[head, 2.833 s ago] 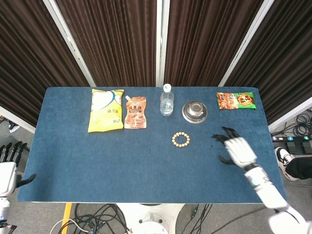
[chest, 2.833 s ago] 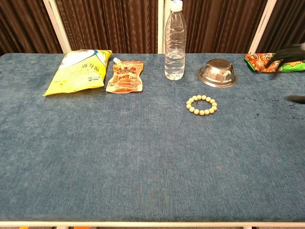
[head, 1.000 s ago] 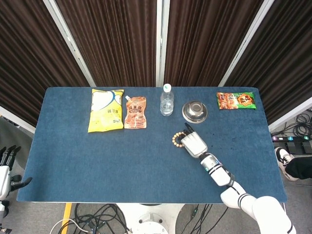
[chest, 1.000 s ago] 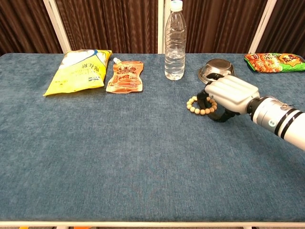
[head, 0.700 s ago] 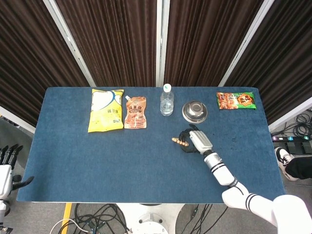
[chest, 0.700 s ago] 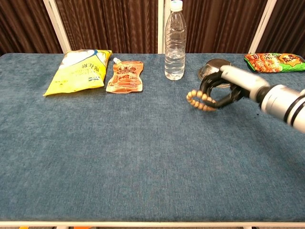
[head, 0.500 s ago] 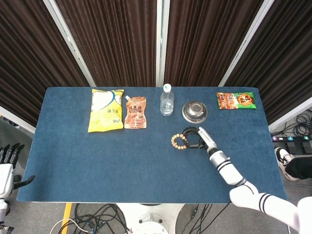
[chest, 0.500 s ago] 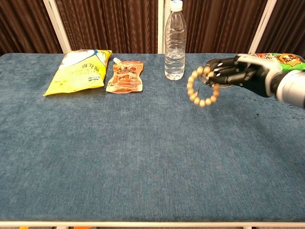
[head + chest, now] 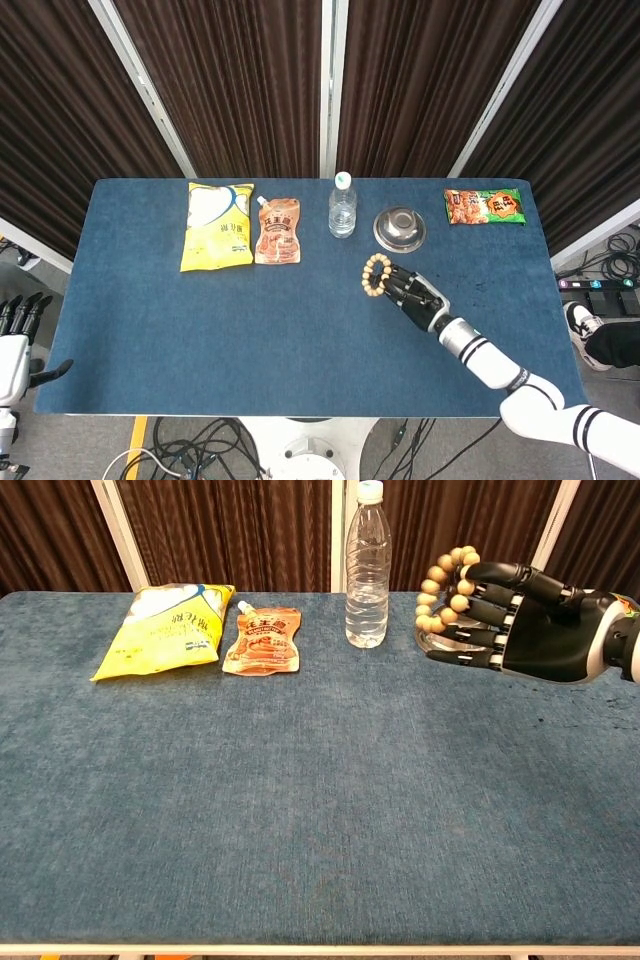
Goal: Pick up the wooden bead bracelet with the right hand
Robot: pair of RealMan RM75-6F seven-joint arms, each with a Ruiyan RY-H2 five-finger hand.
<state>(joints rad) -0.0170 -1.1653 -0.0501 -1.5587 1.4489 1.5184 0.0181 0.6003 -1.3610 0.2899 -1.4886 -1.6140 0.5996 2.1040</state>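
Robot lab test bench: blue table (image 9: 200,330) before dark curtains (image 9: 230,80), floor cables (image 9: 200,445) beneath.

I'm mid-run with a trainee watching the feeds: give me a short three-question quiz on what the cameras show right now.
1. True or false: the wooden bead bracelet lies flat on the blue cloth-covered table.
2. Which hand holds the bracelet? A) left hand B) right hand C) neither
3. Fill in: in the head view, the item between the clear plastic water bottle and the green-and-orange snack packet is the ____.

Key
1. False: it hangs from the fingers of the right hand, raised off the table.
2. B; the left hand is off the table's edge, holding nothing.
3. Round steel bowl.
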